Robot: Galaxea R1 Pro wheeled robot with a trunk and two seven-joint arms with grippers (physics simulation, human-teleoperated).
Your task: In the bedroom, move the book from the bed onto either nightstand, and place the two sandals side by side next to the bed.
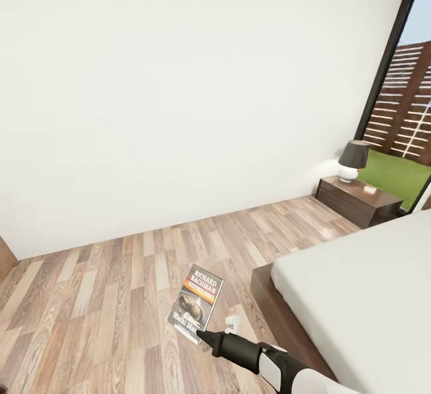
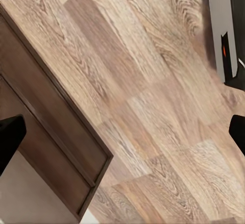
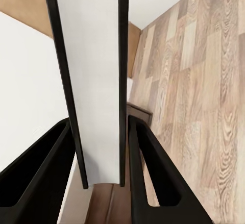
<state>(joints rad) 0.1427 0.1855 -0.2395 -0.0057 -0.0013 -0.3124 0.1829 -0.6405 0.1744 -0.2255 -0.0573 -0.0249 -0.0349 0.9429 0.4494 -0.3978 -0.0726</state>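
Observation:
The book [image 1: 196,303], dark-covered with an orange band and white "Richard Bachman" lettering, hangs tilted above the wood floor just off the bed's foot corner. My right gripper [image 1: 202,336] is shut on its lower edge. In the right wrist view the book [image 3: 97,81] stands edge-on between the two black fingers [image 3: 145,173]. The bed [image 1: 371,286] has a pale-grey mattress on a dark-brown frame at the right. A nightstand [image 1: 358,201] stands beyond it by the window. My left gripper [image 2: 122,137] is open over the floor beside a dark-brown cabinet. The sandals are out of view.
A lamp [image 1: 353,160] with a dark shade and a small white item sit on the nightstand. The black-framed window [image 1: 407,112] shows a slatted fence. A white wall runs behind. Wood-plank floor [image 1: 108,298] stretches left of the bed.

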